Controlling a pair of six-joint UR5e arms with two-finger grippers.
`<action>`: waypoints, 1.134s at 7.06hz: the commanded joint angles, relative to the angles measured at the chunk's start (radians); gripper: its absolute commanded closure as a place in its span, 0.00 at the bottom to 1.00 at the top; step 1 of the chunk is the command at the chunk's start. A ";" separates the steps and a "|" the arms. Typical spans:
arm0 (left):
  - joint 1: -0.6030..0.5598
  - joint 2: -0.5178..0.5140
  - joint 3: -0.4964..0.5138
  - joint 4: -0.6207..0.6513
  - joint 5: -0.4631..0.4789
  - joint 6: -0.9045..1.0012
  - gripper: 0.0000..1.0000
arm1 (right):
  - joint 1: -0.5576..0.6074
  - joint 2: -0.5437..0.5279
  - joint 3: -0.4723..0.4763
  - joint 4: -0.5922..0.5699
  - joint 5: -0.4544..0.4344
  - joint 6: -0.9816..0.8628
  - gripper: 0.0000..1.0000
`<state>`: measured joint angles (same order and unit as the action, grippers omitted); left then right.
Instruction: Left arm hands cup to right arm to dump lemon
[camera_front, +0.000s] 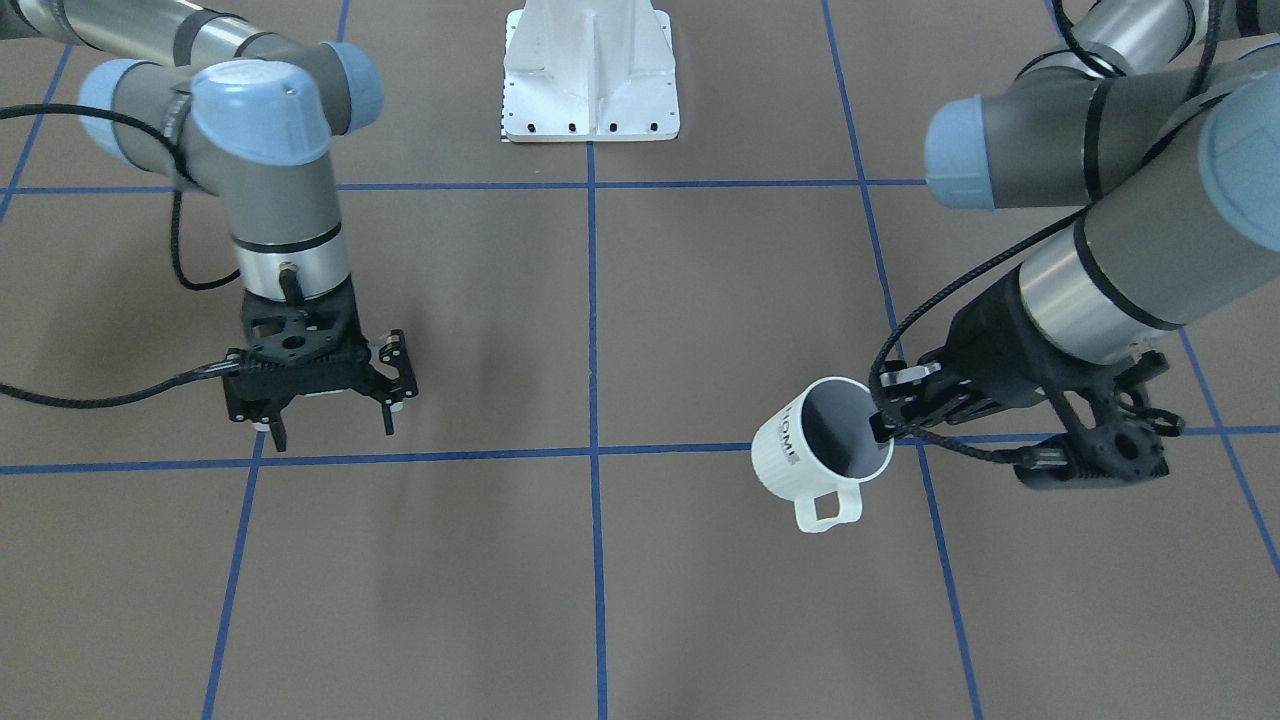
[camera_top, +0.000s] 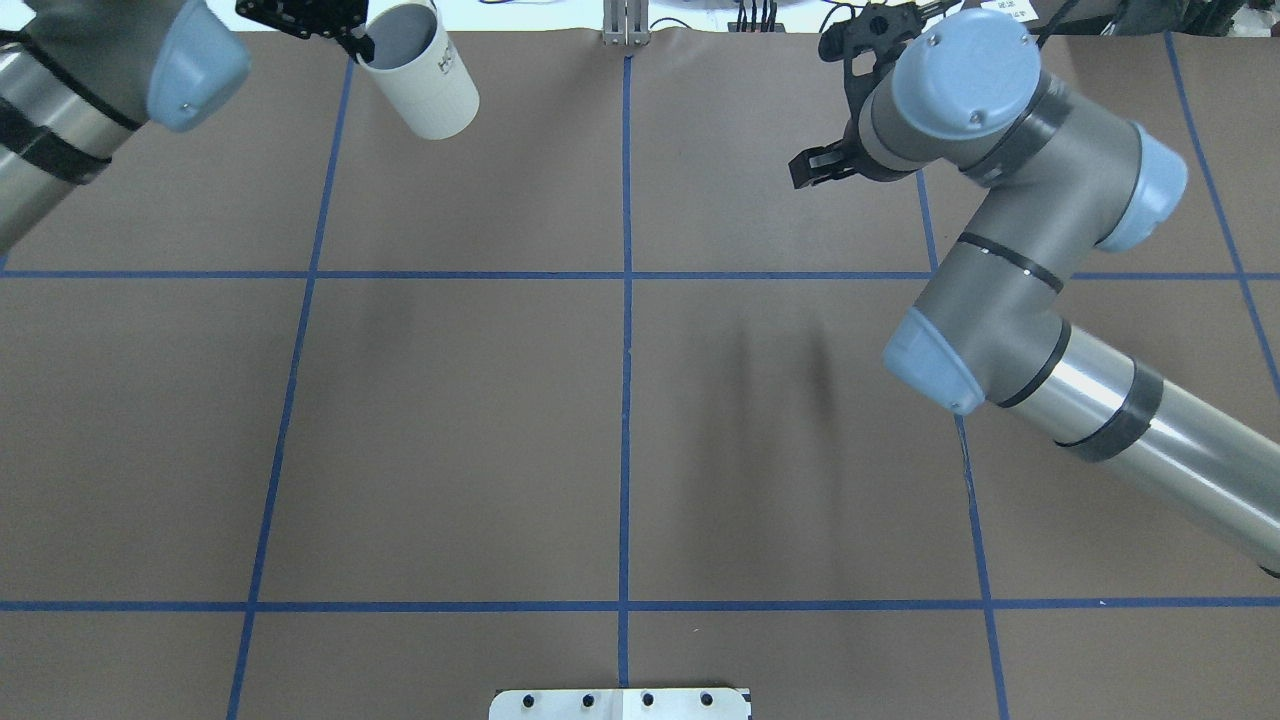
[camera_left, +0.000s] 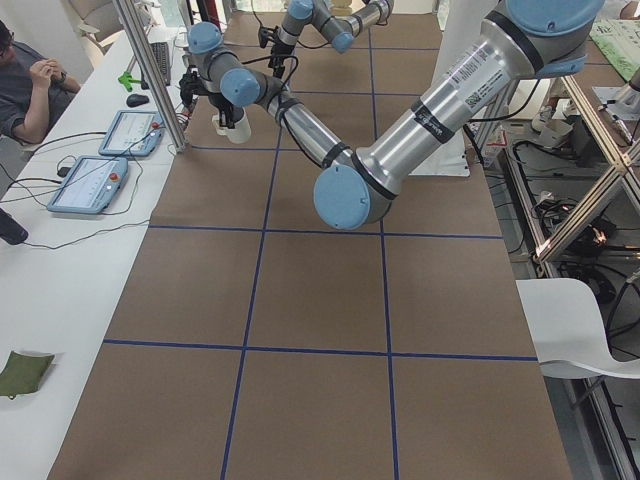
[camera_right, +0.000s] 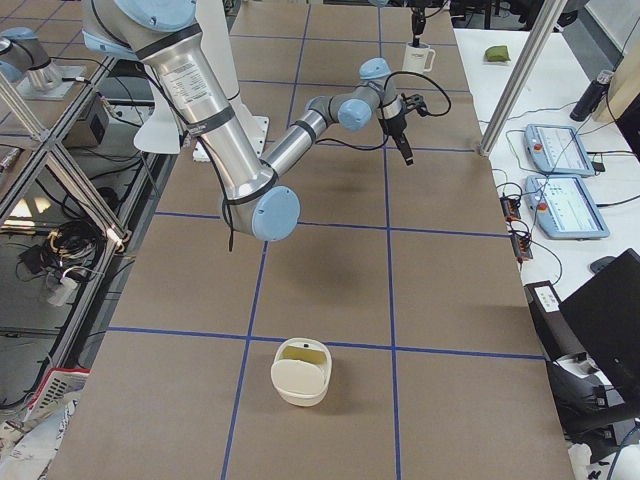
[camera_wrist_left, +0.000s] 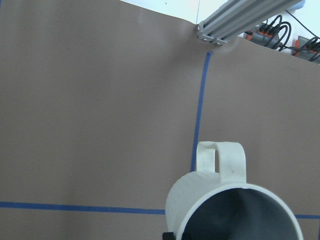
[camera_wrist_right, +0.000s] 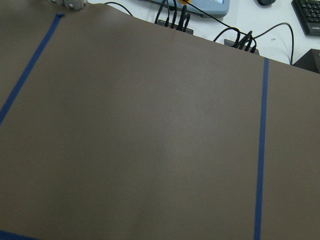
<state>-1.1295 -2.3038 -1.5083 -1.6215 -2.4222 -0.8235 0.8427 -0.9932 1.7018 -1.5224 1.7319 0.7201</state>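
Observation:
The white cup (camera_front: 800, 450) hangs tilted above the table, mouth up toward the front camera, handle low, "HOME" lettering on its side. My left gripper (camera_front: 882, 420) is shut on its rim. From overhead the cup (camera_top: 428, 85) hangs over the far edge of the table, left of centre. The left wrist view looks into the cup (camera_wrist_left: 200, 205), and what shows of its inside is grey. No lemon shows in any view. My right gripper (camera_front: 333, 432) hovers over the table well apart from the cup, open and pointing down with nothing between its fingers.
The white robot base plate (camera_front: 590, 80) stands at mid-table on the robot's side. A cream container (camera_right: 300, 372), yellowish inside, sits on the table at the robot's right end. An aluminium post (camera_wrist_left: 245, 17), cables and a bench with tablets (camera_left: 125, 130) line the far edge, where a person (camera_left: 25, 85) sits.

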 joint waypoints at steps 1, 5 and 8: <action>-0.007 0.252 -0.161 0.002 0.053 0.198 1.00 | 0.164 -0.036 -0.001 -0.070 0.238 -0.138 0.00; 0.004 0.677 -0.300 -0.192 0.190 0.417 1.00 | 0.392 -0.128 -0.002 -0.148 0.440 -0.404 0.00; 0.020 0.707 -0.279 -0.230 0.218 0.426 1.00 | 0.468 -0.183 -0.007 -0.154 0.503 -0.456 0.00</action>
<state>-1.1190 -1.6092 -1.7967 -1.8326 -2.2110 -0.4024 1.2735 -1.1524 1.6965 -1.6742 2.2136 0.2827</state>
